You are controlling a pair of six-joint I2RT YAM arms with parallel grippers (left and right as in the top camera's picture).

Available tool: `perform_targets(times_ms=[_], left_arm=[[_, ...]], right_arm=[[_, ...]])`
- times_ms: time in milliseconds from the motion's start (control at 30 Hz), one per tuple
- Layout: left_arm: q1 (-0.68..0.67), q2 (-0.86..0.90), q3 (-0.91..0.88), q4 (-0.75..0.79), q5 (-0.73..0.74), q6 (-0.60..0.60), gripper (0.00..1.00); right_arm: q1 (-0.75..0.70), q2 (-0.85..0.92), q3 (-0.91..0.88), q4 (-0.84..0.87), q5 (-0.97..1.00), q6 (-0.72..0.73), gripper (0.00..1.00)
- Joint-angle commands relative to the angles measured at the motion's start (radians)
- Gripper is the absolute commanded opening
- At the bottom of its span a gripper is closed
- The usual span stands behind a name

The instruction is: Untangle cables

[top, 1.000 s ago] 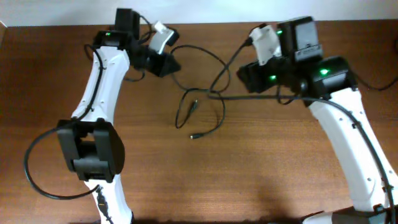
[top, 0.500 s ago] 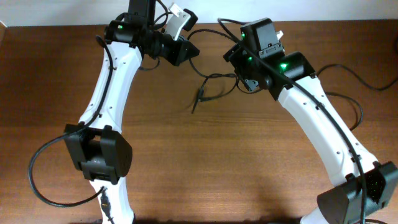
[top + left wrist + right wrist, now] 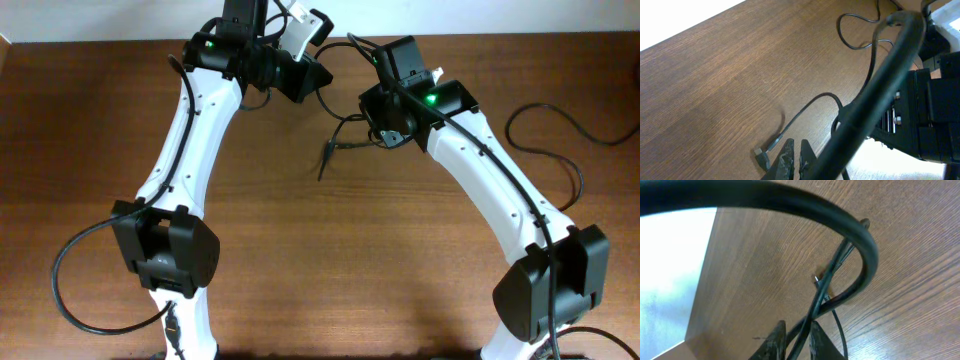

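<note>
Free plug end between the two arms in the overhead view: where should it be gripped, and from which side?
Probably grip the cable just behind its plug end, where it runs straight, clear of the bunching at the right gripper. Come from the near-left, fingers across the cable; only bare table lies there.

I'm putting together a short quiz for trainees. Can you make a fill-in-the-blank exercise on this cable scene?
1. The thin cables are ____ in colour.
2. They lie on a ____ table.
3. In the right wrist view, the cables pass between the right end effector's two ____.
Missing words: black; wooden; fingers.
</note>
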Motion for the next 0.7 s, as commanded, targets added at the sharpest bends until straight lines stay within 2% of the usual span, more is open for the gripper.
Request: perform_targets(times_ms=[0,33,67,133,167,233,433,500,600,667], left_arm=[[-0.002,0.000,0.023,0.002,-0.004,-0.009,0.00],[-0.002,0.000,0.023,0.002,-0.003,-0.009,0.00],[-0.002,0.000,0.023,0.002,-0.003,-0.009,0.00],[-0.002,0.000,0.023,0.002,-0.003,-0.009,0.00],[-0.002,0.000,0.023,0.001,-0.003,-0.009,0.00],[-0.002,0.000,0.023,0.001,-0.003,-0.009,0.00],[-0.002,0.000,0.023,0.000,-0.003,-0.009,0.00],[-0.002,0.000,0.023,0.000,-0.003,-0.009,0.00],[-0.002,0.000,0.023,0.000,-0.025,-0.006,0.00],[-0.002,0.000,0.022,0.001,-0.058,-0.006,0.00]], right_arm=[[0.001,0.004,0.000,0.000,-0.001,0.008,0.04],[0.001,0.004,0.000,0.000,-0.001,0.008,0.04],[0.001,0.004,0.000,-0.001,-0.001,0.008,0.22],[0.001,0.004,0.000,-0.001,-0.001,0.007,0.24],[0.001,0.004,-0.003,-0.001,-0.001,0.008,0.24],[0.001,0.004,-0.012,-0.002,0.007,0.007,0.17],[0.001,0.039,-0.013,-0.005,0.000,0.008,0.14],[0.001,0.042,-0.013,0.003,-0.019,0.008,0.04],[0.001,0.038,-0.012,0.007,-0.121,0.008,0.04],[0.006,-0.003,-0.011,0.035,-0.183,-0.103,0.04]])
